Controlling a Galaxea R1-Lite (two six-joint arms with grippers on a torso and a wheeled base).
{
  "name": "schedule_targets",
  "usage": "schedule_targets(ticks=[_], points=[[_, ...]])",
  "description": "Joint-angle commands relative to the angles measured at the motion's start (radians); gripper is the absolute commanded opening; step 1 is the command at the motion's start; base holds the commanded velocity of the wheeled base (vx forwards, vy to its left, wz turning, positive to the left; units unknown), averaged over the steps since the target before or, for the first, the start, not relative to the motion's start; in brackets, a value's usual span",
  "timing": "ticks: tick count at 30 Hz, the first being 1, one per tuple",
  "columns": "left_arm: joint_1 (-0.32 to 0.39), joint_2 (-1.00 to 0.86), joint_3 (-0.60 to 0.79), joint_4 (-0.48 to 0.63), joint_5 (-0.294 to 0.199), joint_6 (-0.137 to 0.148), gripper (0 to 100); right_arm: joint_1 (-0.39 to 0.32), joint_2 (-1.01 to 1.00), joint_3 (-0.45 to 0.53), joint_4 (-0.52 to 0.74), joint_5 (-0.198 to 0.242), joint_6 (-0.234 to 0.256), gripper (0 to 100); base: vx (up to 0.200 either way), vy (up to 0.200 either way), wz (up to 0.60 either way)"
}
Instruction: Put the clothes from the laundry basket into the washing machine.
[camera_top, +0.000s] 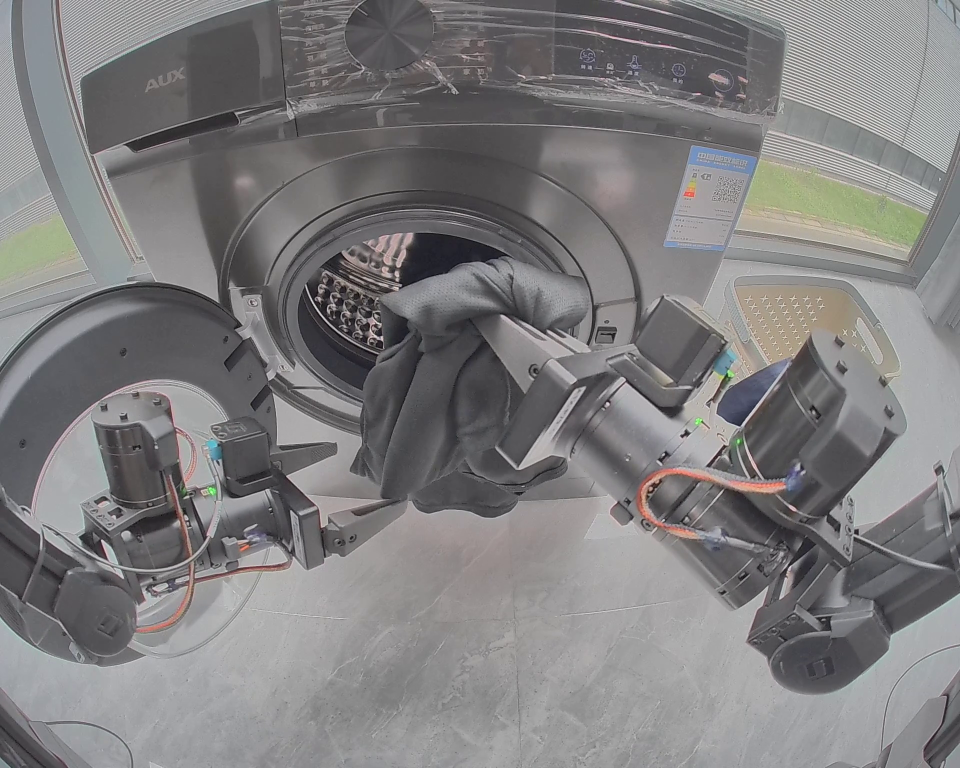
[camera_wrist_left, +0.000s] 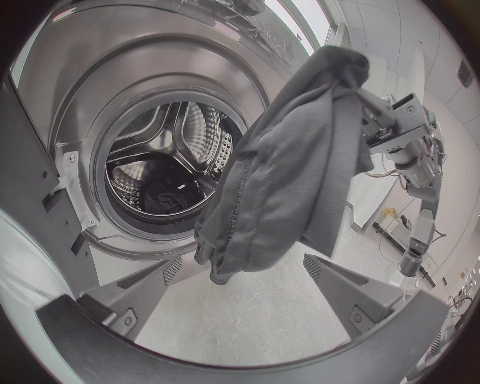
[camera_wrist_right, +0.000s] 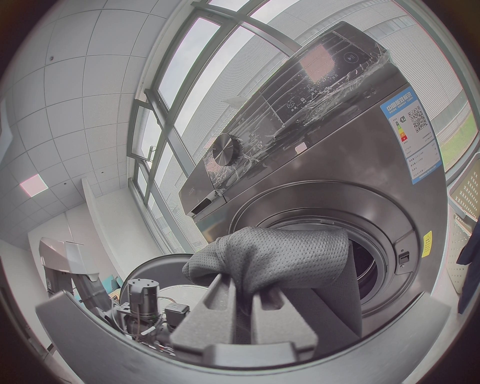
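Note:
A grey garment (camera_top: 440, 400) hangs in front of the open drum (camera_top: 350, 300) of the washing machine (camera_top: 600, 190). My right gripper (camera_top: 490, 330) is shut on the garment's top fold, level with the opening's right half; the wrist view shows both fingers pinching the cloth (camera_wrist_right: 280, 255). The rest of the garment (camera_wrist_left: 290, 165) dangles below the drum's lower rim. My left gripper (camera_top: 360, 485) is open and holds nothing, low and left of the hanging cloth. A dark piece of clothing (camera_wrist_left: 165, 197) lies inside the drum (camera_wrist_left: 165, 150). The laundry basket (camera_top: 800, 320) stands right of the machine, a dark blue cloth (camera_top: 750, 390) in it.
The round machine door (camera_top: 100, 350) is swung wide open to the left, right behind my left arm. Grey tiled floor (camera_top: 480, 650) spreads in front of the machine. Windows flank the machine on both sides.

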Motion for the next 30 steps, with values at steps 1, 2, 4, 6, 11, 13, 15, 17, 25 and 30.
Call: schedule_targets(ticks=[1,2,4,6,11,13,15,17,25,30], points=[[0.001,0.094,-0.036,-0.028,0.009,0.0,100,0.005,-0.003,0.001,-0.001,0.0,-0.002,0,0.0,0.0,0.0],[-0.001,0.108,-0.048,-0.041,0.015,0.0,100,0.006,-0.003,0.001,-0.002,0.001,-0.002,0,0.0,0.0,0.0],[0.001,0.13,-0.059,-0.059,0.022,0.0,100,0.009,-0.003,0.002,-0.002,0.001,-0.002,0,0.0,0.0,0.0],[0.001,0.166,-0.077,-0.099,0.032,0.0,100,0.012,-0.002,0.002,-0.002,0.0,-0.002,0,0.0,0.0,0.0],[0.008,0.231,-0.102,-0.209,0.064,-0.013,100,0.015,-0.002,0.004,-0.002,0.0,-0.002,0,0.0,0.0,0.0],[0.01,0.243,-0.108,-0.245,0.07,-0.02,100,0.015,-0.002,0.004,-0.002,0.0,-0.002,0,0.0,0.0,0.0],[0.01,0.246,-0.108,-0.281,0.072,-0.025,100,0.015,-0.003,0.01,-0.002,0.0,-0.002,0,0.0,0.0,0.0],[0.01,0.243,-0.1,-0.294,0.072,-0.027,100,0.015,-0.002,0.012,-0.002,0.0,-0.002,0,0.0,0.0,0.0],[0.014,0.228,-0.062,-0.352,0.056,-0.025,100,0.0,0.0,0.012,-0.001,0.0,-0.005,0,0.0,0.0,0.0],[0.013,0.231,-0.04,-0.406,0.055,-0.027,100,-0.017,0.003,0.013,-0.001,0.0,-0.008,0,0.0,0.0,0.0]])
